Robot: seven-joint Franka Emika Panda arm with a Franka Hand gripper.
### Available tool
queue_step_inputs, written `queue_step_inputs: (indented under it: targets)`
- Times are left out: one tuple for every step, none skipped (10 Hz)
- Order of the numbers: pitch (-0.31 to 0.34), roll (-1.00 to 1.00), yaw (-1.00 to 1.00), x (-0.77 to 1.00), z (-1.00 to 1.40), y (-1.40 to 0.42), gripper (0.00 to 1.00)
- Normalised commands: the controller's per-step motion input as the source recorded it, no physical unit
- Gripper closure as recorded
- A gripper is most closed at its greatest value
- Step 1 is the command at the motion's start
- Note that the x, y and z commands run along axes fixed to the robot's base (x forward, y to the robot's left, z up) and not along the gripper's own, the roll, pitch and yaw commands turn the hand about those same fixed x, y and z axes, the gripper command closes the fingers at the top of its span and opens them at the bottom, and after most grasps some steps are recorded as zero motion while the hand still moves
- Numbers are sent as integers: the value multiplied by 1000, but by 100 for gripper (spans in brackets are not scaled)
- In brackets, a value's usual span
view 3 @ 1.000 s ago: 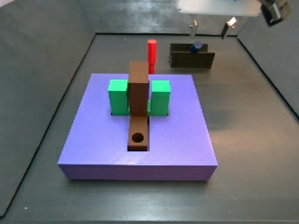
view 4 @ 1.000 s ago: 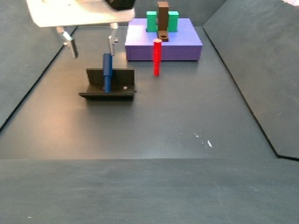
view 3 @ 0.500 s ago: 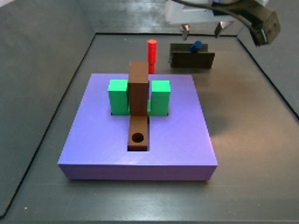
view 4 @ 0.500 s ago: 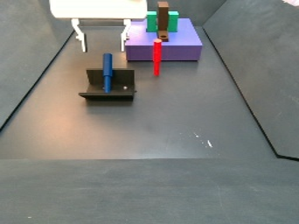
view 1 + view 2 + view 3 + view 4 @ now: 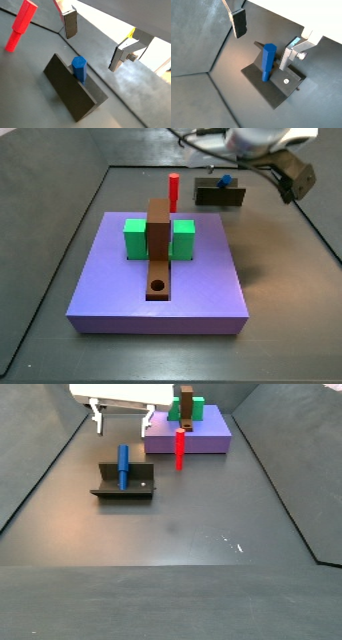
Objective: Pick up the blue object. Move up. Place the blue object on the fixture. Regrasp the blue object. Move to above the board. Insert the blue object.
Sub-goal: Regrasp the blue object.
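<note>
The hand [image 5: 120, 422] hangs open and empty above the floor, its two fingers [image 5: 238, 23] spread wide. Below it, at about 6 o'clock in a side view, the blue peg [image 5: 123, 466] leans at a slant on the dark fixture [image 5: 123, 488], untouched. The red peg [image 5: 179, 449] stands at 3 o'clock of the fixture, before the purple slab [image 5: 205, 439] carrying the brown board [image 5: 159, 246].

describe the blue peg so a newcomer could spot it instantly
Away from the big purple slab, a small dark fixture sits on the grey floor. The blue object leans at a slant in it, a slim cylinder. The similar peg beside the slab is red. The open pincer hangs above, not touching it.
</note>
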Motion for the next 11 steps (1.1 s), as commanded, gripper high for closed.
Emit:
queue_step_inputs:
  targets:
    - [0,409,14,311,-537,29,0]
    - [0,43,26,214,-529,60,0]
    - [0,-31,69,131,-289,69,0]
    - [0,-429,23,14,-20,54,0]
    - [0,-683,43,0,0,149,0]
    - [0,-586,71,0,0,137,0]
    - [-34,-186,71,0,-157,134,0]
    - [-6,420,0,0,-100,0,0]
    - [0,557,0,0,-160,0,0]
    - [0,494,0,0,-171,0,0]
    - [0,223,0,0,-17,0,0]
